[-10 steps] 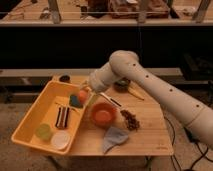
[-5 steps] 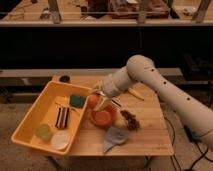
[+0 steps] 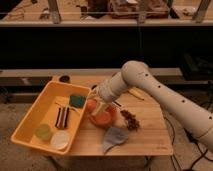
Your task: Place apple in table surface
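Note:
The apple (image 3: 90,105) is a small orange-red fruit held at the tip of my gripper (image 3: 96,106). It hangs just past the right rim of the yellow bin (image 3: 35,112) and at the left edge of the orange bowl (image 3: 104,120). The gripper reaches down from the white arm (image 3: 150,87) and is shut on the apple. The light wooden table surface (image 3: 150,132) lies below. The fingers hide the apple's right side.
The bin holds a green sponge (image 3: 76,101), a dark striped item (image 3: 62,116), a pale green cup (image 3: 43,131) and a white lid (image 3: 60,141). On the table lie a grey cloth (image 3: 114,138), a brown pile (image 3: 131,120), a yellow item (image 3: 135,94) and a dark round object (image 3: 64,78).
The gripper has carried the apple out of the bin to the right, over its rim, and now lowered it beside the orange bowl.

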{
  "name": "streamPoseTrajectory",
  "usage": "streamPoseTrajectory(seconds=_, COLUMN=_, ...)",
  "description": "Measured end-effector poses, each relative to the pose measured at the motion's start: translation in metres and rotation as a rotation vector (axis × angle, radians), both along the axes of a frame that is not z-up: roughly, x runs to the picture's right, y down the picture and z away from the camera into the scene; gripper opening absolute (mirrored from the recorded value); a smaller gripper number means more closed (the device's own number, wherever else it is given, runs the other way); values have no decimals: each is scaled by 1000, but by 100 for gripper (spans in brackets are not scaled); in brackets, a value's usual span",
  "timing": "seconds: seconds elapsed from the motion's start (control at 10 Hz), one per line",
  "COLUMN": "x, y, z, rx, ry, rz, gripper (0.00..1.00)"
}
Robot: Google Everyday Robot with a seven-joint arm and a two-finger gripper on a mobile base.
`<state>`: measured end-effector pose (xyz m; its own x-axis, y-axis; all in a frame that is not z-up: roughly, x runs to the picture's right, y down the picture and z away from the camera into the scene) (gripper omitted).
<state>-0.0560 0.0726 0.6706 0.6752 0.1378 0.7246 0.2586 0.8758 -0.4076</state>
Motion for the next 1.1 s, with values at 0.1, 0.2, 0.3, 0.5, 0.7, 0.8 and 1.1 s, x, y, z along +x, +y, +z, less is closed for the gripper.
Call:
streamPoseTrajectory(seconds=0.1, x=-4, y=26, z=14, rx=-19, ry=13, rz=-1, gripper=0)
streamPoseTrajectory(seconds=0.2, x=-6, y=49, z=28, rx=-35, ry=25, rz=-6, gripper=0)
streamPoseTrajectory(seconds=0.3, x=-7, y=67, z=38, rx=-49, ry=36, rz=-6, gripper=0)
streamPoseTrajectory(seconds=0.5, x=-12, y=112, z=68, rx=-89, ry=59, rz=-12, gripper=0)
streamPoseTrajectory(seconds=0.7, x=-21, y=142, z=83, rx=-127, ry=55, rz=-20, gripper=1)
streamPoseTrajectory(seconds=0.8, x=-25, y=152, z=86, rx=-144, ry=53, rz=-24, gripper=9)
streamPoseTrajectory(seconds=1.1, x=-35, y=161, z=85, rx=-166, ry=58, rz=-43, gripper=41)
